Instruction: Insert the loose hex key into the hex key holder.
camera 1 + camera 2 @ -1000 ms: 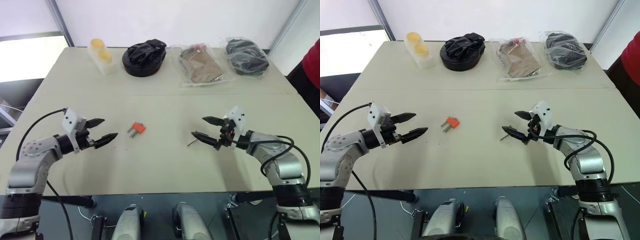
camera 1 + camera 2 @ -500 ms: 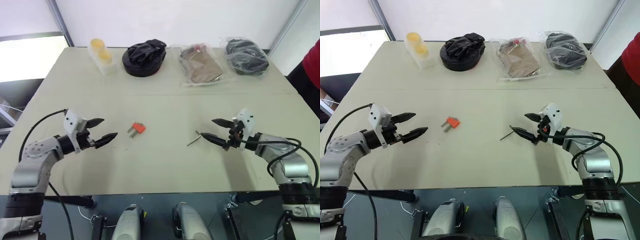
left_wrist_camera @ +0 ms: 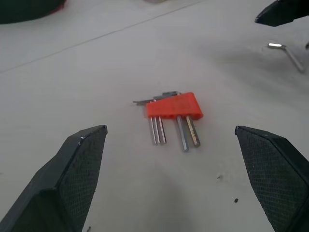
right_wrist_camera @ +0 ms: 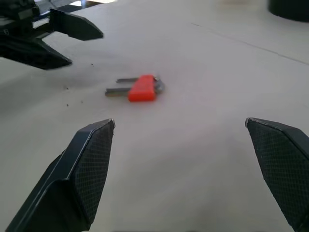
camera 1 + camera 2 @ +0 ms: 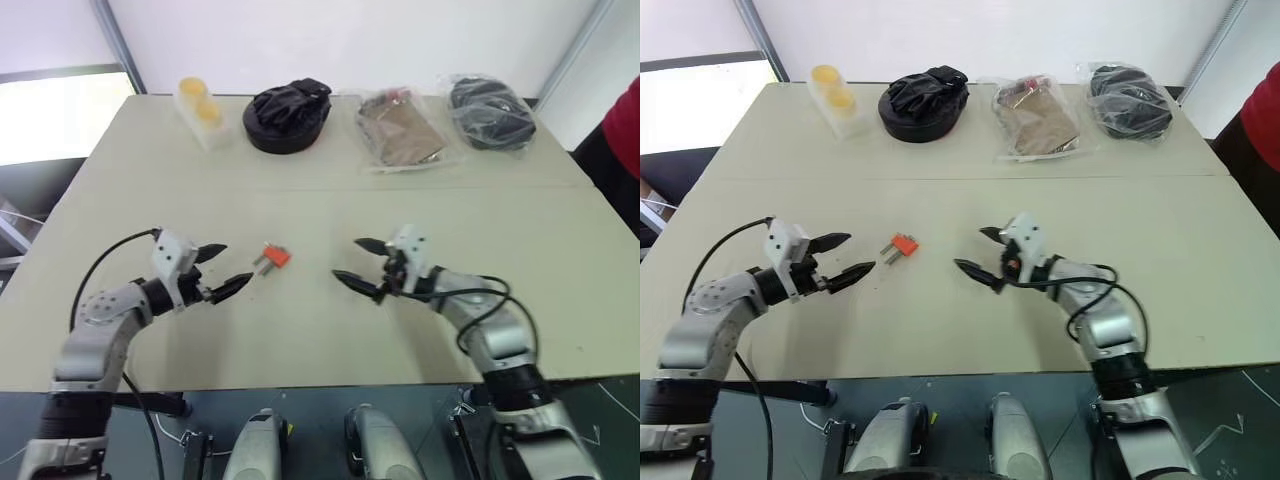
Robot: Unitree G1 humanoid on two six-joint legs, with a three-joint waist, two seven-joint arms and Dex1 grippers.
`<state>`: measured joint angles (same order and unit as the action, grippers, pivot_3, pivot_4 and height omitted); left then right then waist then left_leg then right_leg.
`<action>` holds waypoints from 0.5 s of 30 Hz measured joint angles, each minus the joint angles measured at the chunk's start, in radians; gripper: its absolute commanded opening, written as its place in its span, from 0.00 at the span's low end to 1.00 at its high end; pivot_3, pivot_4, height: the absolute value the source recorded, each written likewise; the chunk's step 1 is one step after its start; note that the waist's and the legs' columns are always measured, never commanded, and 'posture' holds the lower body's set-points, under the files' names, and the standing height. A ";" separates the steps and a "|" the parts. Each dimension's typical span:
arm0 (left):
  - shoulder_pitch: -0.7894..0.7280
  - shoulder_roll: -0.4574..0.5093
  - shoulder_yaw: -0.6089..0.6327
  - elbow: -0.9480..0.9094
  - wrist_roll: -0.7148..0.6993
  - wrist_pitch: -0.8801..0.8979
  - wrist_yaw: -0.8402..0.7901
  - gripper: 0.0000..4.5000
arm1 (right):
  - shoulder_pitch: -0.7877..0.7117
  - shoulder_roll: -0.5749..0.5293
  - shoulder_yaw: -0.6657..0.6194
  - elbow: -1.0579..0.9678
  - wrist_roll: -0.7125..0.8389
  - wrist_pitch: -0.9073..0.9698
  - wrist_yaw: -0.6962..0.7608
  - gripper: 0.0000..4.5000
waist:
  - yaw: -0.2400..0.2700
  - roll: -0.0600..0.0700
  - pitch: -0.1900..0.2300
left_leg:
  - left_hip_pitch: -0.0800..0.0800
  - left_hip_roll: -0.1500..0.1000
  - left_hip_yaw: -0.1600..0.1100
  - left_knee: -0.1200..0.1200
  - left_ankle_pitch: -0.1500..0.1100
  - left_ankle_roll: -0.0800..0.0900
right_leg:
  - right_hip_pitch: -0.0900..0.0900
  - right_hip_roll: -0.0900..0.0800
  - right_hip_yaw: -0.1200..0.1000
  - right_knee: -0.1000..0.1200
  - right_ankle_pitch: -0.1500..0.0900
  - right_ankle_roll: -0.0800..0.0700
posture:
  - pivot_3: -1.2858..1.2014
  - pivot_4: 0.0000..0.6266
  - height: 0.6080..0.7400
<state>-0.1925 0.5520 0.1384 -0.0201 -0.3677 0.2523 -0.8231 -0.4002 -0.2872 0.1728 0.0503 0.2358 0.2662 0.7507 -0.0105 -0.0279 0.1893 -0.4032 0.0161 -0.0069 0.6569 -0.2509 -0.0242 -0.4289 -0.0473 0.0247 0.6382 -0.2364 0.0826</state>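
My left gripper (image 5: 234,265): jaws spread wide, nothing between them; it hangs low over the table (image 5: 300,345) and points toward my right one.
My right gripper (image 5: 346,259): jaws spread wide too, holding nothing, and aimed back at the left one.
Hex key holder (image 3: 174,106): flat on the table in the gap between my two grippers, nearer my left jaws. It sits just ahead of the left fingertips and touches neither finger. Its short keys stick out toward my left jaws.
Loose hex key (image 3: 289,56): flat on the table beyond the holder as seen from my left jaws. It is close under a finger of my right gripper; I cannot tell whether the finger touches it.
Holder from my right jaws: ahead of them, apart from both fingers, with my left gripper's fingers behind it.
Far edge, well beyond both jaws: a clear tub of yellow pieces (image 5: 200,108), a black bundle (image 5: 288,116), a plastic bag with something brown (image 5: 402,132), and a bag with something black (image 5: 490,110).
Right edge: a person's red sleeve (image 5: 629,118).
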 measured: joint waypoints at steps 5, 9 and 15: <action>0.045 -0.041 0.008 -0.025 0.008 -0.016 0.073 0.99 | -0.010 0.074 0.069 0.102 -0.092 -0.099 -0.055 1.00 | -0.004 0.000 0.000 | 0.000 0.000 0.001 0.001 0.000 0.000 | 0.000 -0.002 0.000 0.000 0.000 0.000 | 0.52 0.24 1.00; 0.097 -0.049 0.009 -0.064 0.010 -0.024 0.099 0.99 | -0.051 0.138 0.116 0.216 -0.159 -0.161 -0.097 1.00 | -0.008 0.000 0.000 | 0.001 0.000 0.000 0.000 0.000 0.000 | 0.000 -0.002 0.000 0.001 0.000 0.000 | 0.52 0.24 1.00; 0.143 -0.051 0.014 -0.098 0.009 -0.024 0.126 0.99 | -0.146 0.213 0.119 0.378 -0.208 -0.218 -0.134 1.00 | -0.008 0.000 0.000 | 0.002 0.000 0.000 0.000 0.000 0.000 | 0.000 -0.002 0.000 0.002 0.000 0.000 | 0.52 0.24 1.00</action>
<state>-0.0495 0.5007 0.1524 -0.1176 -0.3582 0.2288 -0.6975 -0.5458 -0.0746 0.2923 0.4286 0.0281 0.0485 0.6166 -0.0186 -0.0278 0.1893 -0.4016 0.0161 -0.0067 0.6566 -0.2510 -0.0243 -0.4290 -0.0493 0.0244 0.6404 -0.2363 0.0823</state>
